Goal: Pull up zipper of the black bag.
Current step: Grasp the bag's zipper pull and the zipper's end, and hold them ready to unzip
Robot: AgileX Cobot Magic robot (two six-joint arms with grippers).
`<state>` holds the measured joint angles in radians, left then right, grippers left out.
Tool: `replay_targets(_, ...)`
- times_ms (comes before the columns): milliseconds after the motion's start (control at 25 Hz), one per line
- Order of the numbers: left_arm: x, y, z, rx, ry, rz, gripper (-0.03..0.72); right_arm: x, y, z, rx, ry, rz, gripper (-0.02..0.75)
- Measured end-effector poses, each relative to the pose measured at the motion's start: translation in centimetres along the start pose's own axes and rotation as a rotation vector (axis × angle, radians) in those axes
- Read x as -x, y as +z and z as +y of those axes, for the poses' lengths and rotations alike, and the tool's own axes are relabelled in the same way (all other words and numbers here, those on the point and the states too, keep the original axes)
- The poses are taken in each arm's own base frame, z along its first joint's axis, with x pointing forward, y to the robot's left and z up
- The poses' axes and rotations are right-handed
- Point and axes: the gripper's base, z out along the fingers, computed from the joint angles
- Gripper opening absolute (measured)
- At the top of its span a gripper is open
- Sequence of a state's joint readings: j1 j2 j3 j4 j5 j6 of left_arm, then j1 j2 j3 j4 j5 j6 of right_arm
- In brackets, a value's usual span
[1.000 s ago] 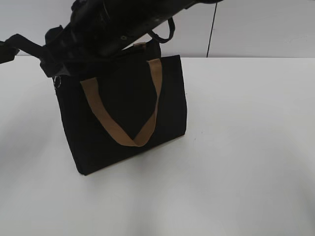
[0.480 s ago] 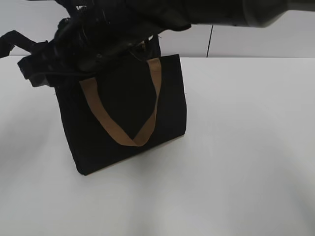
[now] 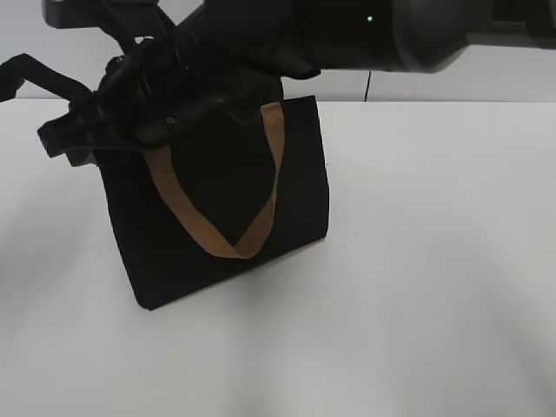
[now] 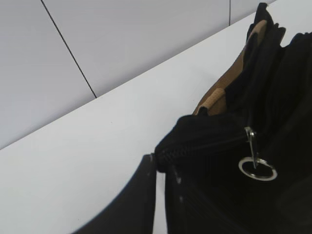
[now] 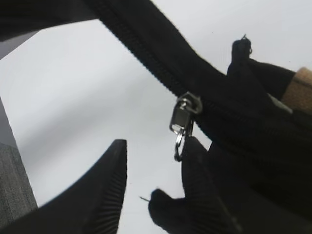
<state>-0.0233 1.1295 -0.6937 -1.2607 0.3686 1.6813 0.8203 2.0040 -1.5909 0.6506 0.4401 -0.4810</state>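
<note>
The black bag stands on the white table with a tan handle hanging down its front. My left gripper is shut on the fabric end of the zipper at the bag's top left corner. The grey pull tab with its ring hangs just past it. My right gripper is open. The pull tab sits above its right finger, and the ring touches or nearly touches that fingertip. In the exterior view only my right gripper is over that corner.
My right arm reaches across the top of the bag from the upper right. White table lies to the right and in front of the bag. A pale wall stands behind.
My right arm has swung in lower and further left over the bag's top left corner. It now hides the pull ring in the exterior view. The bag has stayed put.
</note>
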Motion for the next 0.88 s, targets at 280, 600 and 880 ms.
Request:
replay_targets(280,0.0,0.0,0.01,0.001,0.0,0.0,0.019,0.26,0.29,-0.36,-0.029,0.007,-0.045,0.288)
replay_targets(600,0.0,0.0,0.03,0.003,0.0,0.0,0.019,0.59,0.27,-0.53,-0.046,0.019,-0.082,0.268)
replay_targets(880,0.0,0.0,0.03,0.003,0.0,0.0,0.019,0.57,0.27,-0.52,-0.045,0.019,-0.079,0.008)
